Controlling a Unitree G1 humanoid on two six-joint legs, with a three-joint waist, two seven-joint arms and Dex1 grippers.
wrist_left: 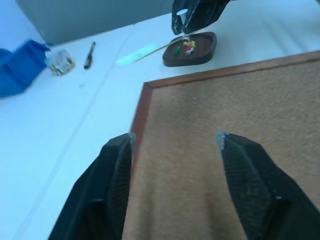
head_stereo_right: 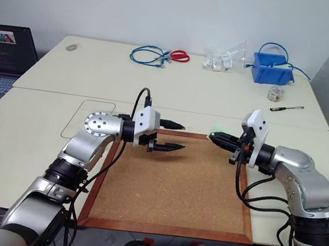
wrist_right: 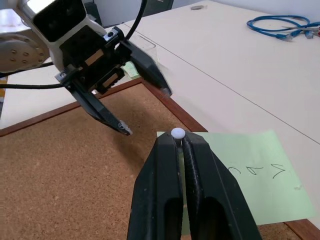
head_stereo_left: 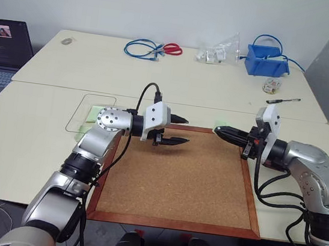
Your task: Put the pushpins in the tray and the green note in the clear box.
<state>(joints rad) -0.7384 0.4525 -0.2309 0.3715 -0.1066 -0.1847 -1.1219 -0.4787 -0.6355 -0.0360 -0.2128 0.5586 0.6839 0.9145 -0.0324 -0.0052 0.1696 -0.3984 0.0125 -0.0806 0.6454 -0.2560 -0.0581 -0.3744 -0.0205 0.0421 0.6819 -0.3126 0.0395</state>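
Note:
My right gripper [wrist_right: 179, 141] is shut on a white pushpin [wrist_right: 177, 133] at its fingertips. The green note [wrist_right: 240, 175] spreads just under those fingers and seems to hang from the pin. This gripper hovers over the corkboard, left of the brown tray [wrist_left: 202, 52], which holds several coloured pushpins [wrist_left: 187, 47]. My left gripper [head_stereo_left: 186, 131] is open and holds nothing. It hangs above the far left part of the corkboard [head_stereo_left: 180, 186] and points toward the right gripper. The clear box [head_stereo_left: 80, 118] lies behind the left arm, with a pale green patch inside.
At the table's far side lie a blue cable [head_stereo_left: 143, 48], red scissors [head_stereo_left: 173, 49], a plastic bag [head_stereo_left: 219, 50] and a blue bin [head_stereo_left: 269, 59]. A pen [head_stereo_left: 284, 100] lies nearer. A laptop [head_stereo_left: 1, 47] stands at the left.

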